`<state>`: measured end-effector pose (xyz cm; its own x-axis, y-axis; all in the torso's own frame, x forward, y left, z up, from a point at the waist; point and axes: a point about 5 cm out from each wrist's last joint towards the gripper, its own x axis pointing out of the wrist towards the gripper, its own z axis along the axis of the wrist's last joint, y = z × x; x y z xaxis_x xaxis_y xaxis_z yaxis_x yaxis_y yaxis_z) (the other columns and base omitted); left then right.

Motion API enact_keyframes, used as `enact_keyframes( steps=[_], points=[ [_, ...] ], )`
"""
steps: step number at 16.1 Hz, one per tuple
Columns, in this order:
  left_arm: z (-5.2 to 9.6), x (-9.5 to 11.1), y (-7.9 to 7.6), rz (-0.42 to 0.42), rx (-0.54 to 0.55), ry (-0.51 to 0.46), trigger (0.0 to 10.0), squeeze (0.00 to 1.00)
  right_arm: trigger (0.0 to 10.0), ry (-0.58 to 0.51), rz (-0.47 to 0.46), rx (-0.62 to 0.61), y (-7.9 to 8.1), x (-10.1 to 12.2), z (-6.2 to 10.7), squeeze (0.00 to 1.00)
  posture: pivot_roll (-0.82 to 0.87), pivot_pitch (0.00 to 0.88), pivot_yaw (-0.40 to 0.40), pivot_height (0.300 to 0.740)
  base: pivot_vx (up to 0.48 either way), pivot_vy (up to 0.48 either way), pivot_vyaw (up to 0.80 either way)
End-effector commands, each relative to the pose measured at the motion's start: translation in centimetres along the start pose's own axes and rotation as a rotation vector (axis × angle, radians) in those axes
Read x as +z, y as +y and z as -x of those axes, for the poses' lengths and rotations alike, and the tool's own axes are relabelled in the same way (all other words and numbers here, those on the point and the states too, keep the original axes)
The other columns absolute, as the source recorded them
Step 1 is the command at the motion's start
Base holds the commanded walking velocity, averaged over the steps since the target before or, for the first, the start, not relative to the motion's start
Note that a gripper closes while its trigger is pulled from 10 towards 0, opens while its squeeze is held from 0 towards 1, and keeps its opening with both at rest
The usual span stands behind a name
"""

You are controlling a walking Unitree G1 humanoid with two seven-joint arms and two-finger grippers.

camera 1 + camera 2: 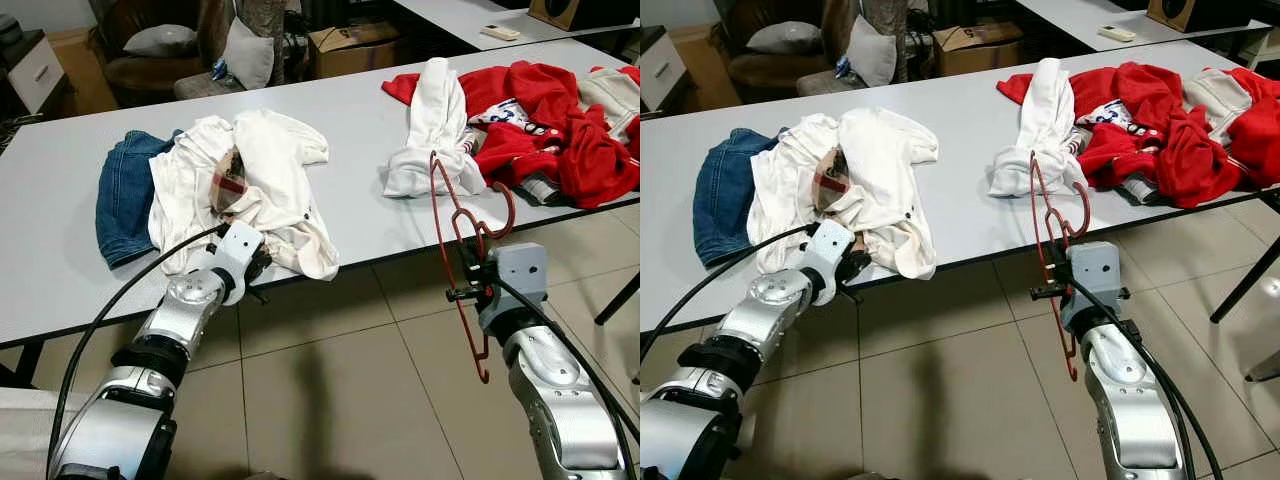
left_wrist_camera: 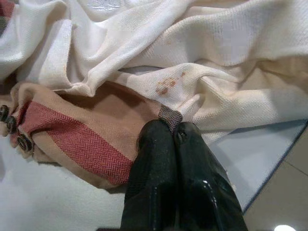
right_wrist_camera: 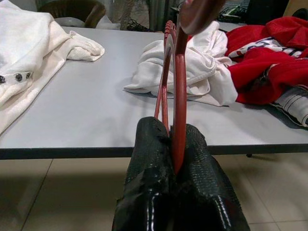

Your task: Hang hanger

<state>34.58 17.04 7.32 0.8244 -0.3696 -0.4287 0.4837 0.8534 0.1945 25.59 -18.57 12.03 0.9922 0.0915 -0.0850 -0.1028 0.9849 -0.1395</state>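
While its fingers (image 3: 190,159) clench a red hanger (image 1: 455,250), the right gripper (image 1: 470,292) hovers off the worktop (image 1: 350,150) edge.
At the near edge, the left gripper (image 2: 173,132), fingers pressed together, pinches a white shirt (image 1: 260,180); bare tiled floor (image 1: 340,380) lies between the arms.

Red hanger (image 1: 1048,230) — right gripper (image 1: 1052,283) grips.
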Motion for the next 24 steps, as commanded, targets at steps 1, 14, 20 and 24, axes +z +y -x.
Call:
enact_keyframes(
  steps=[1, 14, 20, 24],
  points=[
    [0.4, -0.5, 0.8, 0.009, 0.039, 0.007, 0.0, 0.00, 10.0, -0.014, -0.005, 0.006, 0.2, 0.2, -0.1, 0.00, -0.19, 0.000, 0.117, 0.740, 0.000, 0.000, 0.00],
    [6.4, 8.4, 8.3, -0.399, 0.062, -0.364, 0.0, 0.00, 10.0, -0.110, -0.288, 0.336, 3.6, 1.7, 0.9, 0.00, -0.13, 0.000, 0.159, 0.740, 0.000, 0.000, 0.00],
    [6.8, 10.3, 7.4, -0.757, 0.043, -0.313, 0.0, 0.00, 10.0, -0.004, -0.455, 0.776, 5.8, 1.5, 4.0, 0.00, -0.10, 0.000, 0.144, 0.740, 0.000, 0.000, 0.00],
    [6.4, 10.4, 6.2, -0.768, 0.025, -0.337, 0.0, 0.00, 10.0, 0.138, -0.538, 0.855, 5.3, 0.5, 4.6, 0.00, -0.09, 0.000, 0.124, 0.740, 0.000, 0.000, 0.00]
  ],
)
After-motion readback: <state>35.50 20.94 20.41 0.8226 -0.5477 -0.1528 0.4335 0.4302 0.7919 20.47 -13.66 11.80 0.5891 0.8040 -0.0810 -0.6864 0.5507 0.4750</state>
